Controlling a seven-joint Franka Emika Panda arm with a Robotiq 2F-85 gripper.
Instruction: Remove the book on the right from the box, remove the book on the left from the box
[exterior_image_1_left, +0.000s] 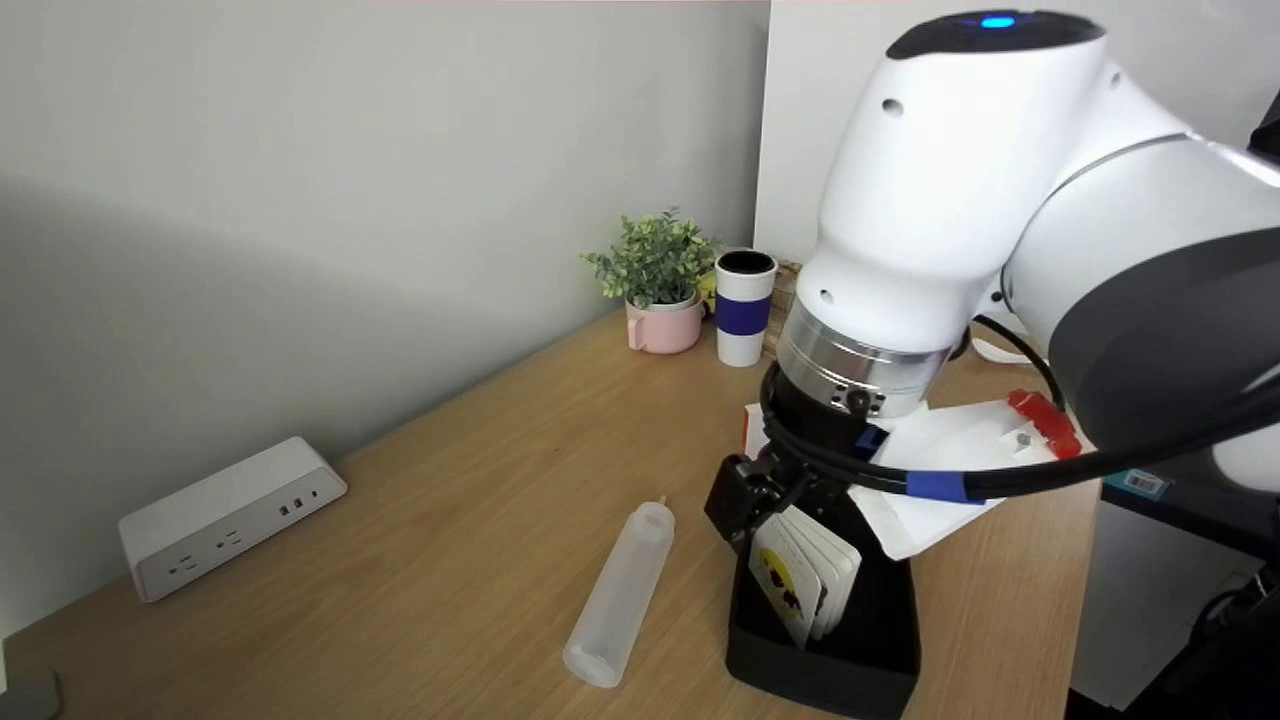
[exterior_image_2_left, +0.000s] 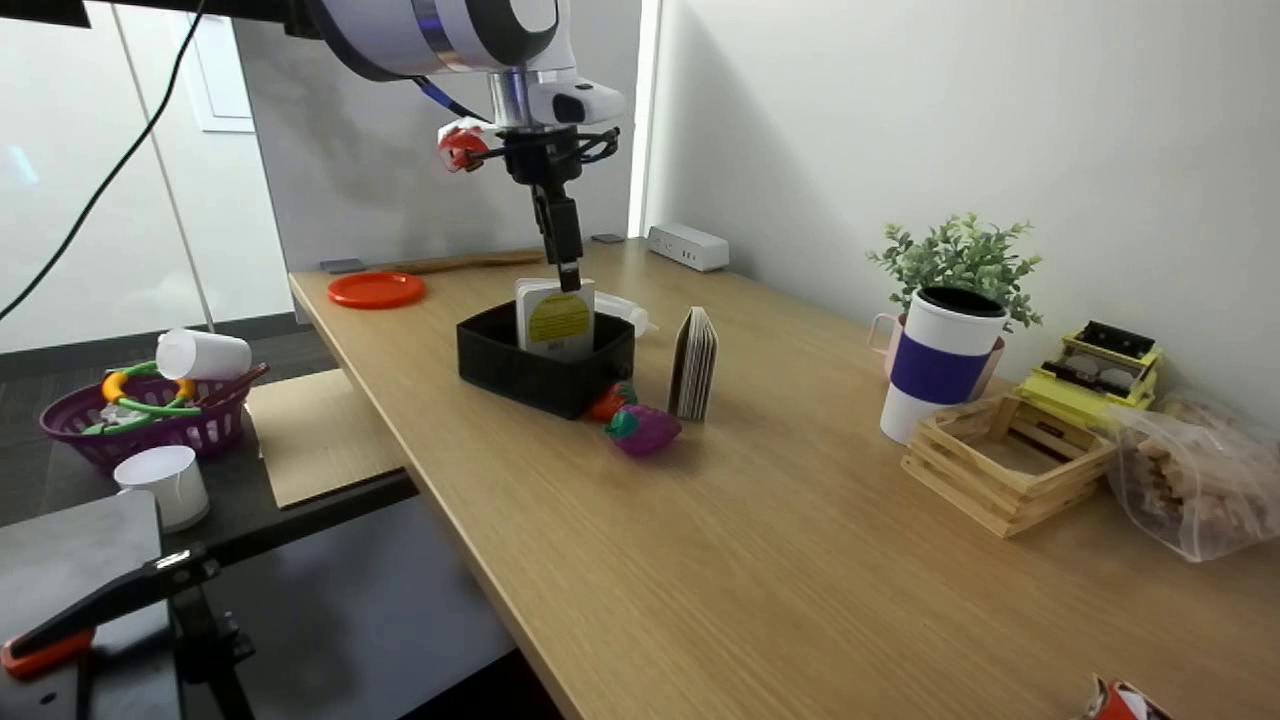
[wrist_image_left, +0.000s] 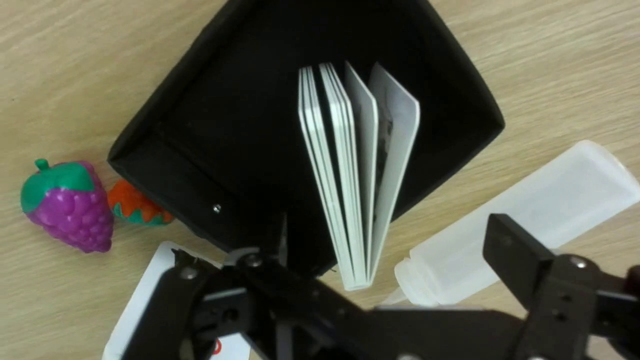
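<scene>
- The black box (exterior_image_2_left: 510, 380) sits on the bench (exterior_image_2_left: 760, 600), open side up, under the robot arm (exterior_image_1_left: 910, 190).
- One upright book (exterior_image_2_left: 550, 325) stands on end inside the box, its thick pages fanned slightly apart; a round yellow patch shows on its pale cover in an exterior view.
- A second book (exterior_image_2_left: 693, 365) is out of the box — standing on end on the bench nearby, pages a little spread.
- The fingers (wrist_image_left: 515, 262) are released and spread wide, pointing down over the book in the box; whether they touch it, I can't tell from where I stand.
- A toy strawberry (exterior_image_2_left: 610, 402) sits right by the box's side, and a purple toy berry (exterior_image_2_left: 643, 430) with a green cap lies just beside it.
- A cloudy plastic bottle (exterior_image_1_left: 620, 595) lies on its side near the box.
- Well apart from these, a white cup (exterior_image_2_left: 942, 365) with a purple band stands beside a pink mug (exterior_image_1_left: 665, 325) with a leafy plant (exterior_image_1_left: 650, 260) in it.
- Near that cup is a small wooden crate (exterior_image_2_left: 950, 480), with a clear bag (exterior_image_2_left: 1190, 470) beside it — brownish bits inside, too blurred to name.
- A red plate (exterior_image_2_left: 376, 290) lies near the bench's edge; a white power strip (exterior_image_1_left: 235, 520) rests by the wall (exterior_image_1_left: 400, 200).
</scene>
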